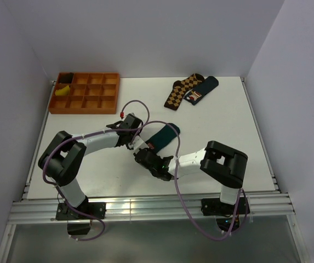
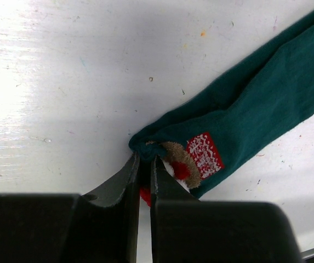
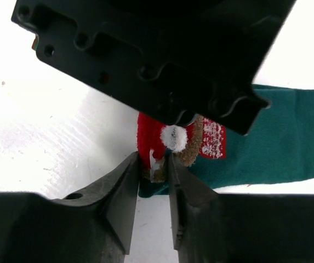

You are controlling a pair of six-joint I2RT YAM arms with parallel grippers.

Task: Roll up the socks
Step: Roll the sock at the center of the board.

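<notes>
Sock (image 1: pixel 165 136) mid-table, pinched at one end from two sides.
Your left gripper (image 2: pixel 144 165) is clamped on the sock's end right beside the patch (image 2: pixel 203 154). Your right gripper (image 3: pixel 154 164) nips the same end from the opposite side. The rest lies flat on the table (image 1: pixel 228 126). The second sock (image 1: pixel 201 90) lies near the far edge, touching an argyle sock (image 1: pixel 180 90).

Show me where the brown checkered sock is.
Overhead view: the brown checkered sock lies at the far edge of the table, right of centre, beside a dark patched sock.
</notes>
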